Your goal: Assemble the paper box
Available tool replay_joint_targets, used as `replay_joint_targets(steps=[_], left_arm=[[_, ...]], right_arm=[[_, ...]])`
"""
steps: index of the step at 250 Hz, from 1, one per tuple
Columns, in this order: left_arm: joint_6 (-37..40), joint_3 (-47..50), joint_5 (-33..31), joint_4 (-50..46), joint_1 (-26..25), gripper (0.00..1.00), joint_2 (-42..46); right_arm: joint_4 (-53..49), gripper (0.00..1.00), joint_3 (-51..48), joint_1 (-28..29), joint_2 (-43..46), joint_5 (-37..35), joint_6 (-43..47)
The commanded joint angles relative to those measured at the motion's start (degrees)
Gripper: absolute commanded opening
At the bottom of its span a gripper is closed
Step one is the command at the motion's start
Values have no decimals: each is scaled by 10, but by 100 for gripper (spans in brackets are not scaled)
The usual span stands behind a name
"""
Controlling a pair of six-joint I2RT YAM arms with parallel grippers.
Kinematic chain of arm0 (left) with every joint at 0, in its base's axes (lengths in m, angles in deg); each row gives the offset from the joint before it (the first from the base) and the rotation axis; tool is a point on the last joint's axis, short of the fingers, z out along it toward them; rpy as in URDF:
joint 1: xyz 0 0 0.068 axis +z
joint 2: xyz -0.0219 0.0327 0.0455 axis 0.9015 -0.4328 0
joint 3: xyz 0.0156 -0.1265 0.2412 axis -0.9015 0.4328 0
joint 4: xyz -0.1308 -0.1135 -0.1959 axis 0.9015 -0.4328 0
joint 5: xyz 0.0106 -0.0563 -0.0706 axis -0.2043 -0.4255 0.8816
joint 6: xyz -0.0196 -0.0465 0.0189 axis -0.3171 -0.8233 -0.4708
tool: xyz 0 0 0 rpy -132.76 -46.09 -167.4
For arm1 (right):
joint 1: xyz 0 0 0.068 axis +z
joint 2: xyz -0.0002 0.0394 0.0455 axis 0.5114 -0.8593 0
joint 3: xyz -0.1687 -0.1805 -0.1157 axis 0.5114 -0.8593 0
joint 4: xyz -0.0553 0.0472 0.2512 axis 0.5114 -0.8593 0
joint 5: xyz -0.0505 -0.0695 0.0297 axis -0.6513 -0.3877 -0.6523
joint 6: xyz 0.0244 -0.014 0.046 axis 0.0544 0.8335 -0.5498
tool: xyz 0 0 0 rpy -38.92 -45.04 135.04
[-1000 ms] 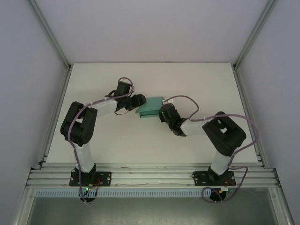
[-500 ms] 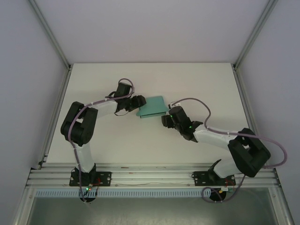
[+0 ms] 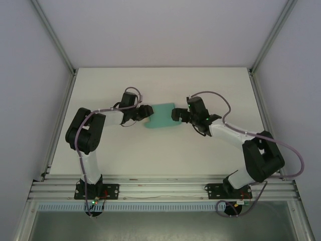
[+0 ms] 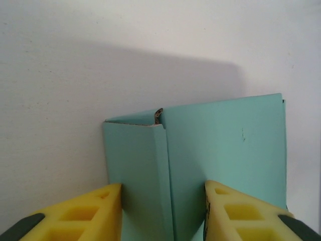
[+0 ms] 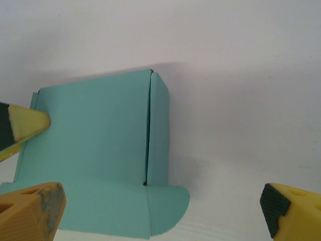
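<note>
The left hand (image 3: 147, 111) is clamped on the left end of the paper box (image 3: 161, 116). Its yellow fingers (image 4: 80, 216) stand part-way closed, one against the narrow side panel (image 4: 138, 175) and the other against the broad panel (image 4: 225, 145). The crease (image 4: 167, 170) between those panels runs up between them.

The right hand (image 3: 177, 114) is spread wide and grips nothing. It sits just beside the box's right end. In its wrist view one finger (image 5: 32, 213) overlaps the box's near left corner, and the other finger (image 5: 291, 208) hangs over bare white.

The surface (image 3: 150, 155) is white. The teal box is about its middle, between the two hands and roughly as far from the left edge as from the right. Whether it rests on the surface or is held just above it, I cannot tell.

From the right wrist, the broad panel faces the camera with a narrow strip folded along its right side. A lower strip ends in a rounded flap (image 5: 168, 211). The tip of a left-hand finger touches the box's left edge there. In the left wrist view a small dark gap (image 4: 158, 115) shows at the top of the crease.
</note>
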Motion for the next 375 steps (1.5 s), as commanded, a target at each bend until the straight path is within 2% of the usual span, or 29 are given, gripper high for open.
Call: replay_joint_targets(steps=[1, 40, 89, 116, 150, 180, 251, 292, 319, 333, 363, 375], left_arm=[[-8, 38, 38, 31, 21, 41, -30], [-33, 67, 86, 101, 41, 35, -40], [-68, 97, 121, 173, 57, 32, -52], [-64, 101, 118, 174, 60, 28, -48], [-62, 106, 117, 174, 64, 28, -50], [-69, 116, 120, 190, 72, 23, -55], [-69, 129, 130, 204, 81, 23, -54], [-62, 123, 133, 199, 81, 23, -56], [-57, 113, 138, 194, 81, 25, -56], [-58, 111, 143, 202, 80, 27, -53], [-59, 107, 142, 212, 79, 32, -32], [-55, 104, 139, 213, 78, 38, -19]], right_arm=[[-41, 100, 38, -21, -32, 48, -27], [-40, 100, 77, -62, -86, 162, -66], [-22, 100, 107, -84, -135, 236, -98], [-24, 100, 124, -85, -159, 268, -100], [-1, 100, 136, -85, -185, 321, -112], [37, 98, 141, -87, -212, 365, -144], [104, 91, 155, -89, -250, 444, -191], [144, 78, 157, -89, -262, 472, -219], [152, 62, 161, -88, -262, 477, -228], [145, 55, 165, -88, -261, 476, -229], [130, 50, 170, -88, -255, 472, -228], [123, 46, 170, -88, -252, 467, -226]])
